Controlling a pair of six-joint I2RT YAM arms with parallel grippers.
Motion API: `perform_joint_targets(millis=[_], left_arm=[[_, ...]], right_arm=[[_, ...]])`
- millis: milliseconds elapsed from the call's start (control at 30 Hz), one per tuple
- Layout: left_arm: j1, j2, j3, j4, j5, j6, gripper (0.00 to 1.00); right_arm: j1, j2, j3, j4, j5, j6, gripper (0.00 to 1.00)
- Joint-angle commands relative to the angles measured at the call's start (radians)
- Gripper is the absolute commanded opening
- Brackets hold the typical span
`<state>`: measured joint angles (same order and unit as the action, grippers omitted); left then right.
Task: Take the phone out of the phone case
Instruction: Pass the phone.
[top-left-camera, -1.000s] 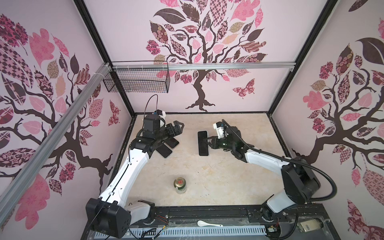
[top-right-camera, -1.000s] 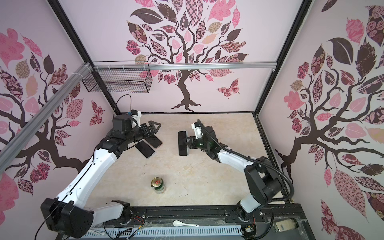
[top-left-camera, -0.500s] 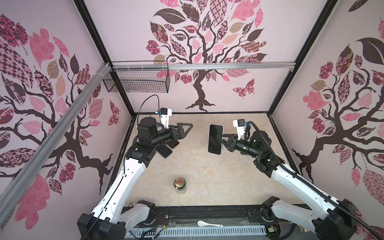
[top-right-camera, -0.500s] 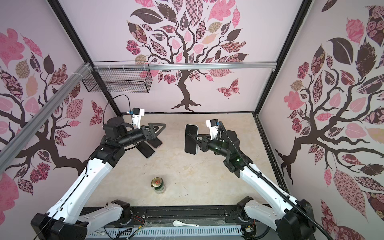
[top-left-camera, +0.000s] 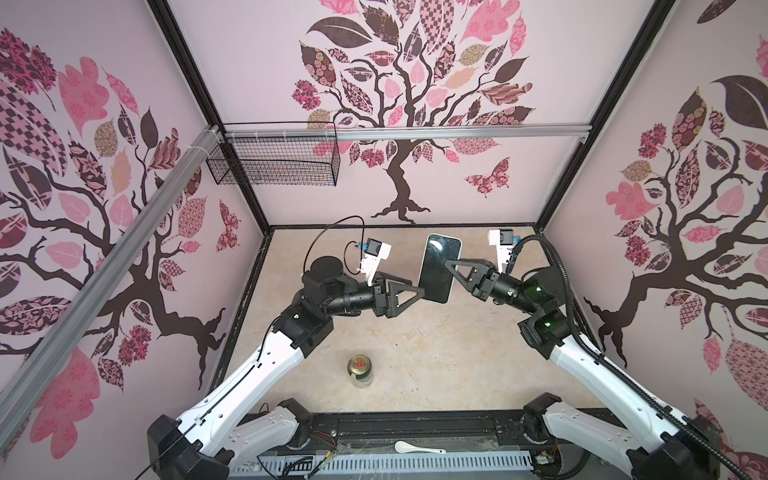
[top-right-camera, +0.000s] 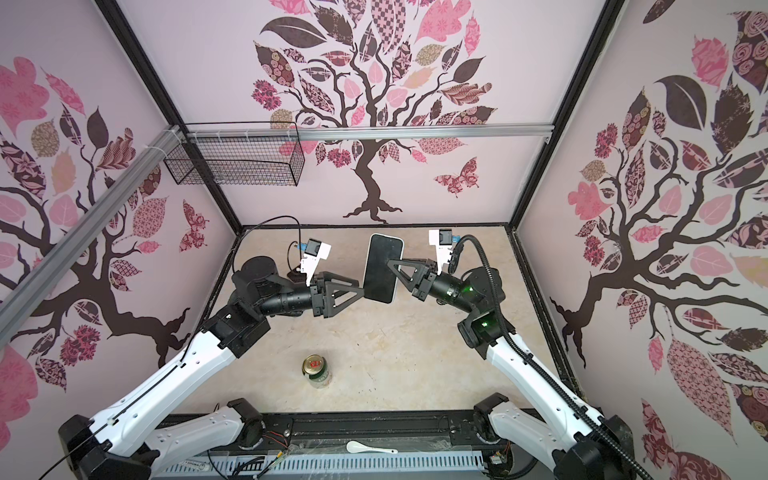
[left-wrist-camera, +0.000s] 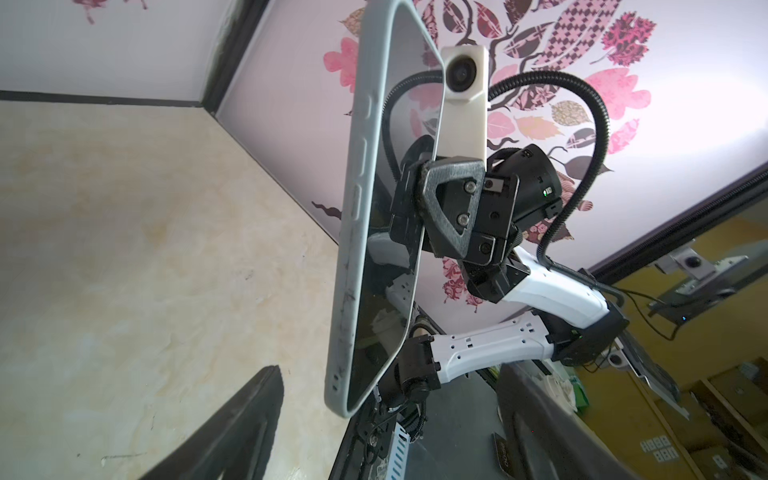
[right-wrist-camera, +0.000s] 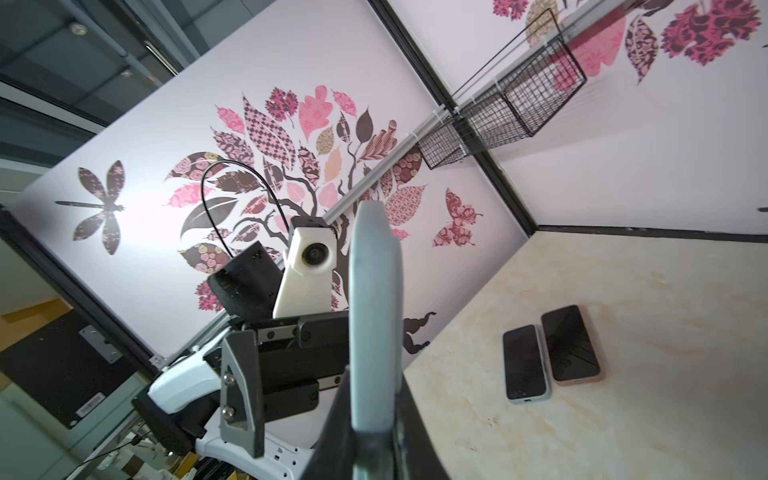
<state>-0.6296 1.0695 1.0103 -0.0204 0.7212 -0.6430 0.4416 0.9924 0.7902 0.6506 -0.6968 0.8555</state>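
I had the right pincer (top-left-camera: 449, 263) clenched on the phone (top-left-camera: 438, 266), one finger across its dark screen. It held the phone on end in the air above the surface (top-left-camera: 449, 357), with the grey case (left-wrist-camera: 357, 199) still on it. The left pincer (top-left-camera: 420, 293) stood spread wide at the phone's lower edge. In the left wrist view its dark fingers (left-wrist-camera: 232, 428) sat either side of the bottom corner, and I could not tell whether either touched it. Nothing stood between the two pincers but the phone.

A can (top-left-camera: 360, 369) stood near the front of the surface, well apart from both arms. A pale-cased phone (right-wrist-camera: 525, 363) and a pink-cased phone (right-wrist-camera: 571, 345) lay flat side by side, seen only from the right wrist; the left arm hid them in both top views. A wire basket (top-left-camera: 274, 161) hung on the back rail.

A second before, the right pincer held the phone low over the surface and the left pincer was open high in the air. Since then both had risen, and the left had closed the gap to the phone.
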Motion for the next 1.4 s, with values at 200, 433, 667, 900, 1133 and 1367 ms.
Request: perform_joint_targets(millis=[200,433,667,900,1133,1367], left_arm=[[-0.005,0.024,-0.003,0.244,0.053,-0.092,0.64],[-0.047,0.039,0.028,0.275,0.058,-0.101,0.59],[-0.065,0.071,0.028,0.333,0.027,-0.136,0.46],[-0.065,0.081,0.026,0.406,0.001,-0.178,0.33],[-0.074,0.086,0.025,0.409,0.014,-0.176,0.27],[-0.091,0.101,0.023,0.409,0.011,-0.176,0.25]], right_arm=[[-0.008,-0.009,-0.02,0.375,0.025,0.266,0.0],[-0.008,-0.02,-0.037,0.402,0.107,0.296,0.0],[-0.007,-0.018,-0.062,0.478,0.145,0.335,0.0],[-0.008,-0.026,-0.088,0.495,0.15,0.354,0.0],[-0.008,-0.047,-0.1,0.479,0.168,0.346,0.0],[-0.006,-0.039,-0.095,0.495,0.156,0.356,0.0]])
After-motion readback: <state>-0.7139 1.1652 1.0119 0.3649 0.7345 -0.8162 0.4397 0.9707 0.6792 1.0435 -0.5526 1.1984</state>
